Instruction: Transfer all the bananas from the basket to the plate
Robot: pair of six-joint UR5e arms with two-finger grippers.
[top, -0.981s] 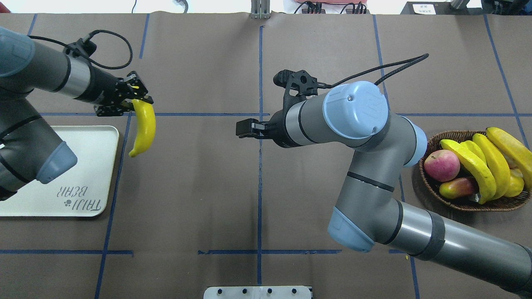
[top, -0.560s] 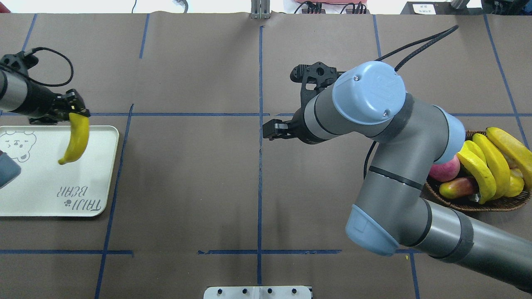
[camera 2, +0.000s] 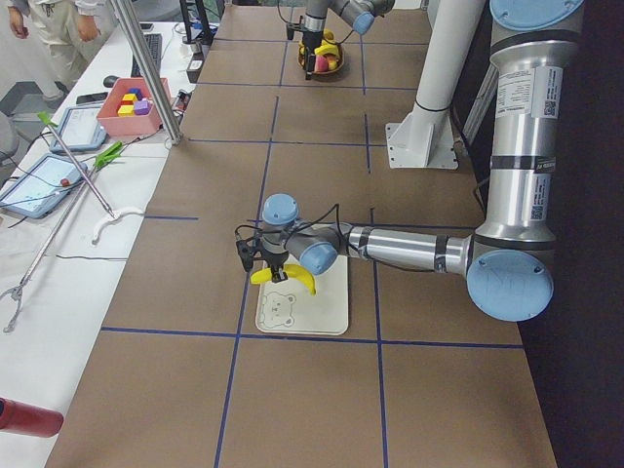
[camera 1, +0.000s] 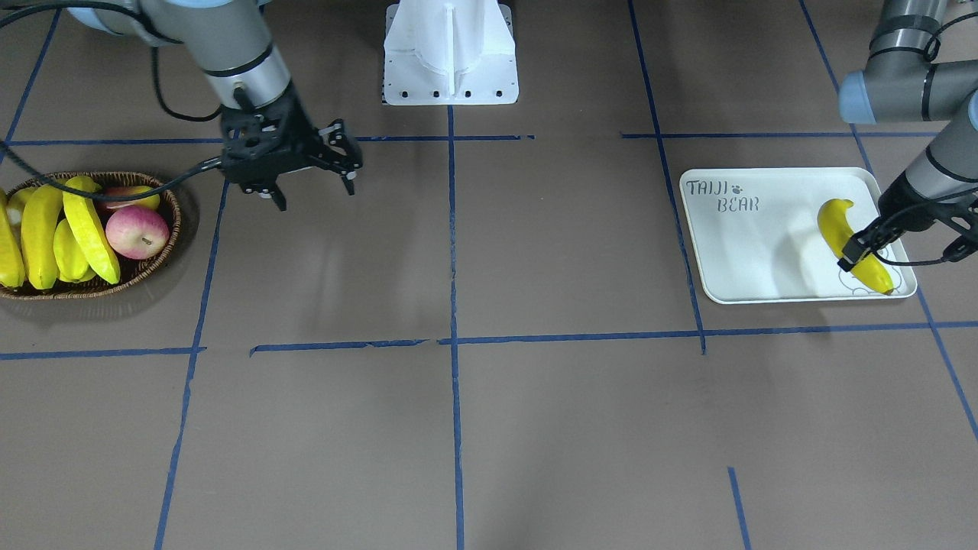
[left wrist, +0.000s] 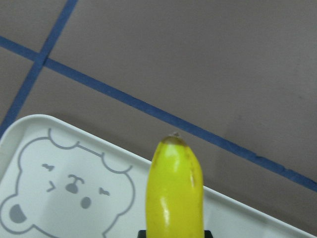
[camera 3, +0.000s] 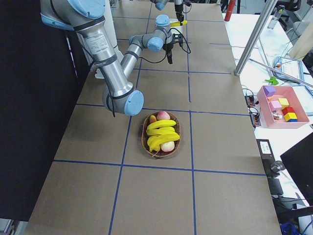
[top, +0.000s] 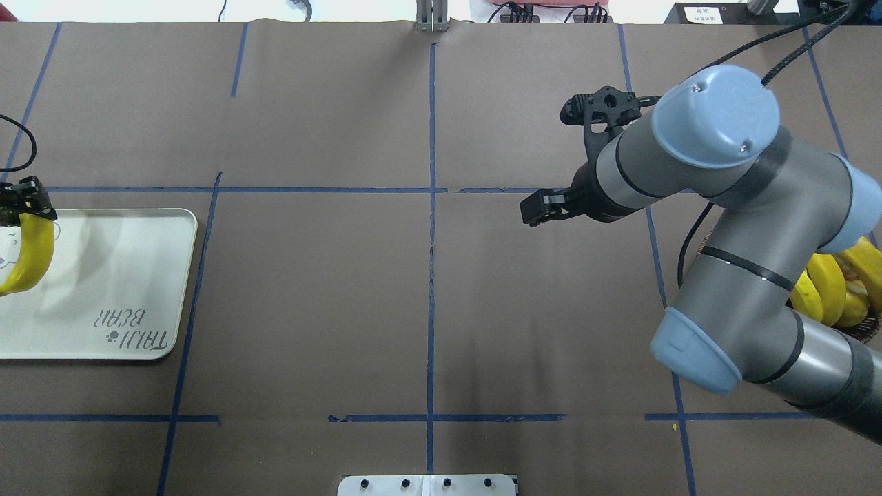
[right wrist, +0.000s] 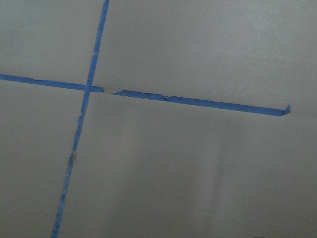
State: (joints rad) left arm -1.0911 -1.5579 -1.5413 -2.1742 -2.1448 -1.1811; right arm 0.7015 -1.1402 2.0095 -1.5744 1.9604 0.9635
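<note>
My left gripper is shut on the middle of a yellow banana and holds it just above the white plate, over the bear drawing. The overhead view shows this gripper, the banana and the plate at the left edge. The left wrist view shows the banana over the plate. Three bananas lie in the wicker basket. My right gripper is open and empty, above the table beside the basket. In the overhead view my right arm hides most of the basket.
A red apple and other fruit lie in the basket with the bananas. The robot's white base stands at the table's middle on the robot's side. Blue tape lines cross the brown table.
My left gripper has carried the banana leftward from beside the plate to over its far left part. My right arm has swung right, bringing its open gripper nearer the basket.
</note>
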